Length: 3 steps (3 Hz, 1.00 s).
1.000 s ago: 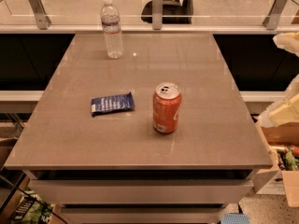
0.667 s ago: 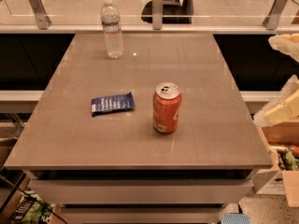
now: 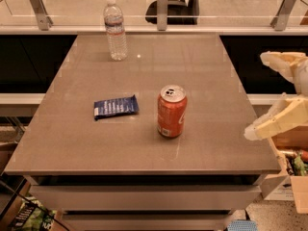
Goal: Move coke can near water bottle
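grey-brown tabletop (image 3: 72, 143) is seen carrying 3 things. the coke can (image 3: 172, 112) is stood upright a little right of the middle, with its silver top and pull tab turned upward. a flat blue snack packet (image 3: 115, 107) is laid to the can's left, near it but not touching. the water bottle (image 3: 116, 29) is stood upright by the far edge, left of centre, well apart from the can. the end effector (image 3: 255, 96) is held just off the tabletop's right edge, apart from the can, and its 2 cream fingers (image 3: 281, 119) are spread wide. a cardboard box (image 3: 293, 186) is seen on the floor beneath it.
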{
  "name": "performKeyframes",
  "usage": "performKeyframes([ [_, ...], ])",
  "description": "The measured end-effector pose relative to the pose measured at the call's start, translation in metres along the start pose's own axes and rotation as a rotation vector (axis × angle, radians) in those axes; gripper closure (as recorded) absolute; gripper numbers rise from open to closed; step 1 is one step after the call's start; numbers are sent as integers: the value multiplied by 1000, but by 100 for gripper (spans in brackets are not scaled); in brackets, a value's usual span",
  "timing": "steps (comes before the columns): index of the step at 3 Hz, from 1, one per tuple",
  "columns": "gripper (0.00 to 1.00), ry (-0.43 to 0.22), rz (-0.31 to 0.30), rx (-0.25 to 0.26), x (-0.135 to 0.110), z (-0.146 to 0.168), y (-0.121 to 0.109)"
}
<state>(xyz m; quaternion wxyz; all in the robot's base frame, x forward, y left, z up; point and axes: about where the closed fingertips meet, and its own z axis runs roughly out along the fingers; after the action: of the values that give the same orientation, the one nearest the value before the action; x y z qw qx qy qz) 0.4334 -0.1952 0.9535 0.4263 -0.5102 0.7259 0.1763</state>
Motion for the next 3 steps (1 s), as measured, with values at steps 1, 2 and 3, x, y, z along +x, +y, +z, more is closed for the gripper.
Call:
performKeyframes([
  [1, 0, -93, 18, -21, 8, 22, 8],
  [2, 0, -200, 29, -45, 10, 44, 16],
  [3, 0, -295, 40, -68, 9, 64, 21],
])
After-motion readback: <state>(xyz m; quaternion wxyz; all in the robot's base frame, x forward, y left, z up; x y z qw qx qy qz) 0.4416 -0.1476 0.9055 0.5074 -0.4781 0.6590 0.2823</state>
